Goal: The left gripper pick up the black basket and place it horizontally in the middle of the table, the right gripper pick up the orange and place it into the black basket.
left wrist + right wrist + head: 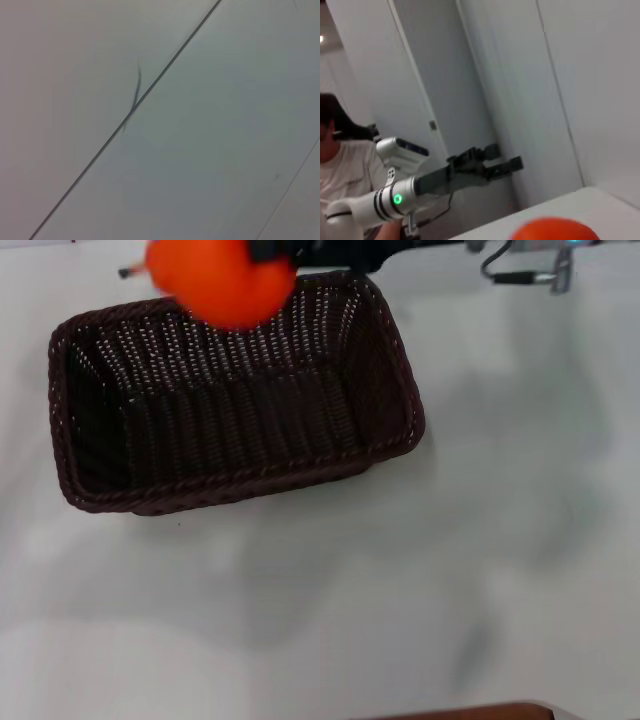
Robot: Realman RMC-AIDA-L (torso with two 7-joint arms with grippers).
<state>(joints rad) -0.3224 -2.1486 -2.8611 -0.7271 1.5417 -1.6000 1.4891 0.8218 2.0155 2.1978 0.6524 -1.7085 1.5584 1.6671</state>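
Observation:
The black basket (230, 410) lies lengthwise on the white table (480, 540), left of the middle, open side up and empty. The orange (220, 280) hangs just above the basket's far rim. My right gripper (265, 254) reaches in from the far right and is letting it go. The orange's top also shows in the right wrist view (555, 230). My left gripper (501, 159) is out of the head view. It shows far off in the right wrist view, raised on its white arm, fingers apart and empty.
A black cable and a metal part (525, 278) hang from my right arm. A brown edge (480, 710) shows at the near side. A person in a white shirt (345, 170) sits behind the left arm. The left wrist view shows only a plain panel with a dark seam (150, 90).

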